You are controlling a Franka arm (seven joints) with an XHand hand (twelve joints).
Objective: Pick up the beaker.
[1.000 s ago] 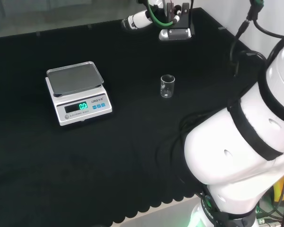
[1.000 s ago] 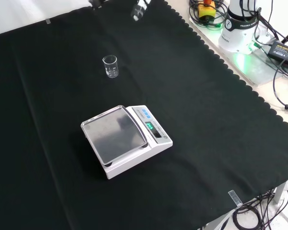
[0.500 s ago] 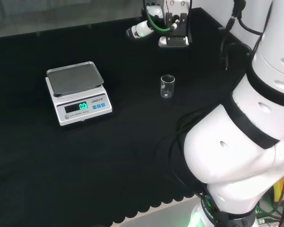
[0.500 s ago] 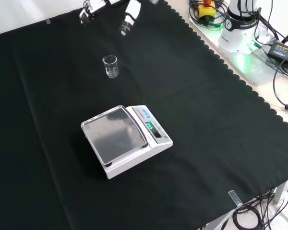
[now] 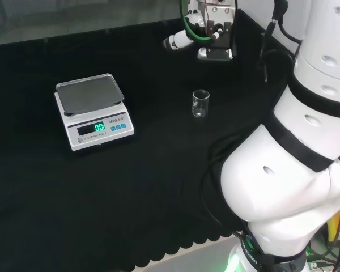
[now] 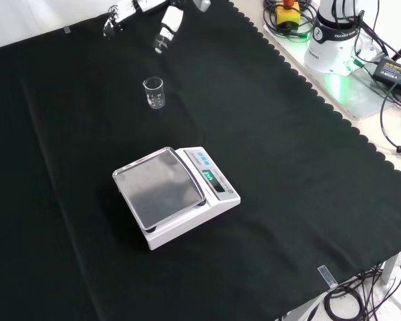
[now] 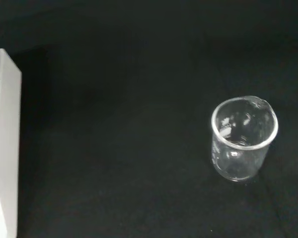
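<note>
Since the earlier frames, our hand (image 6: 137,8) has come lower and nearer the beaker (image 6: 154,92); beaker and scale (image 6: 175,194) are unmoved.

Beaker: small, clear glass, apparently empty, upright on the desk (image 6: 287,167), long axis vertical. In the front view it stands beyond the scale, well apart from it.

Hand: in the front view, above and beyond the beaker, not touching. Fingers (image 6: 162,30) released, spread, holding nothing.

Relation for the grasp, as we judge it: the beaker lies below the fingers, toward the scale; we must descend to bracket its wall.
</note>
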